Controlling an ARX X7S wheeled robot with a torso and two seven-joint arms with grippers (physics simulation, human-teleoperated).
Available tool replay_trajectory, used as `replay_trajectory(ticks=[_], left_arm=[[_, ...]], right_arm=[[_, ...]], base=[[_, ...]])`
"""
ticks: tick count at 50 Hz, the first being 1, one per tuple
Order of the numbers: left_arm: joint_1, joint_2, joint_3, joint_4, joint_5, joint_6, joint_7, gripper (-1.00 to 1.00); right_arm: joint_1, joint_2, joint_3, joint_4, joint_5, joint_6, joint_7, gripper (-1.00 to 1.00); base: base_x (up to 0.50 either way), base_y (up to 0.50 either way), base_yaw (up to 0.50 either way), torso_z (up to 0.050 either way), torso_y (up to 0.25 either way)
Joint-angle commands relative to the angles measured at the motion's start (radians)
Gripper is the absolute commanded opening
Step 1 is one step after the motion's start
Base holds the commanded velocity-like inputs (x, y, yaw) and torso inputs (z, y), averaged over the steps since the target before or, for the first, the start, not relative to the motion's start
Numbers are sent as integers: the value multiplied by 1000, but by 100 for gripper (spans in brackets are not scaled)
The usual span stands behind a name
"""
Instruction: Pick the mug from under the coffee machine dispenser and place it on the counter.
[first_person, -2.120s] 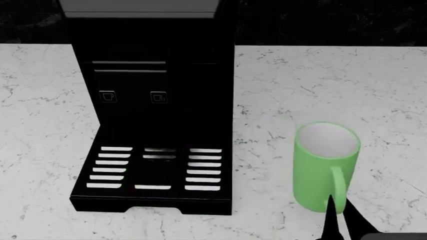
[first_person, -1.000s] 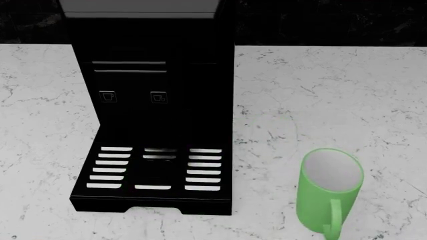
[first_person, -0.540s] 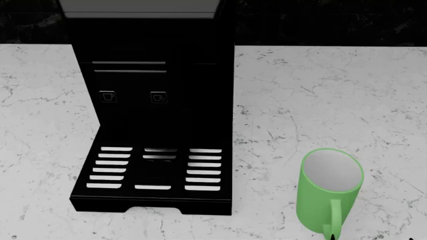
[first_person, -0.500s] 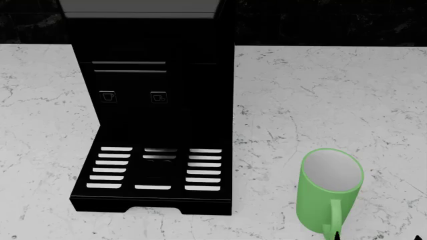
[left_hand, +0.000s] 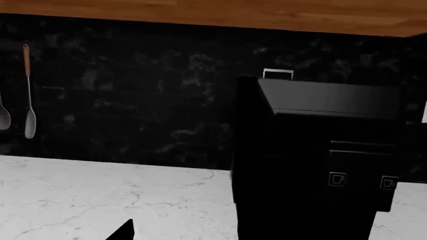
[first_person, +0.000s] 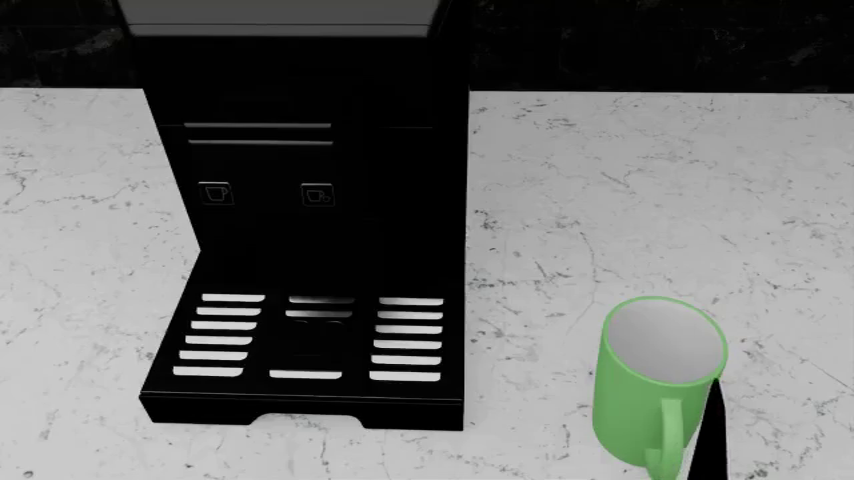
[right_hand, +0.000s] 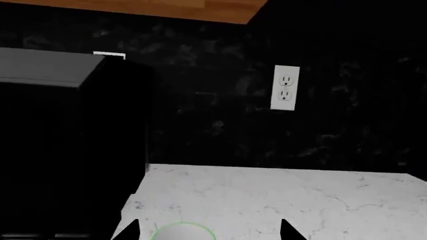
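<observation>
The light-green mug (first_person: 661, 390) stands upright on the white marble counter (first_person: 641, 180), to the right of the black coffee machine (first_person: 307, 180), handle toward me. The drip tray (first_person: 307, 345) holds nothing. In the right wrist view my right gripper (right_hand: 210, 233) is open, its fingertips wide apart to either side of the mug's rim (right_hand: 181, 234), without touching it. One of its fingers (first_person: 713, 435) shows just right of the handle. My left gripper (left_hand: 213, 236) is over the counter left of the machine (left_hand: 320, 150). One fingertip (left_hand: 123, 231) shows far off centre.
A black stone backsplash (right_hand: 347, 125) runs behind the counter, with a white wall outlet (right_hand: 285, 87) and hanging spoons (left_hand: 28, 95). Wooden cabinets (left_hand: 200, 10) sit above. The machine's side (right_hand: 67, 125) stands close beside the right gripper.
The mug was carried toward the near edge and set down, and it has stayed still for the last second. The right gripper left the head view, and one finger now shows right of the handle.
</observation>
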Motion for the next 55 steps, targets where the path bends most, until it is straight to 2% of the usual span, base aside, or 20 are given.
replay_trajectory(ticks=[1, 13, 15, 17, 36, 55], left_arm=[[-65, -75, -47, 21, -66, -75, 62, 100], [-103, -77, -101, 27, -123, -110, 51, 100], [-124, -77, -125, 35, -128, -173, 42, 100], [-117, -77, -120, 35, -130, -132, 67, 100], [-114, -77, -140, 35, -122, -139, 48, 100], [-160, -77, -207, 35, -158, -163, 83, 100]], right_arm=[[84, 18, 85, -115, 59, 131, 29, 100], [160, 18, 165, -117, 144, 182, -19, 100], [172, 18, 178, -117, 156, 190, -25, 100], [178, 18, 184, -117, 158, 194, -32, 100], [207, 18, 219, -117, 179, 206, -52, 100], [247, 18, 264, -117, 213, 211, -106, 100]], base=[[0, 0, 0, 0, 0], [0, 0, 0, 0, 0], [0, 0, 0, 0, 0], [0, 0, 0, 0, 0], [0, 0, 0, 0, 0], [0, 0, 0, 0, 0]])
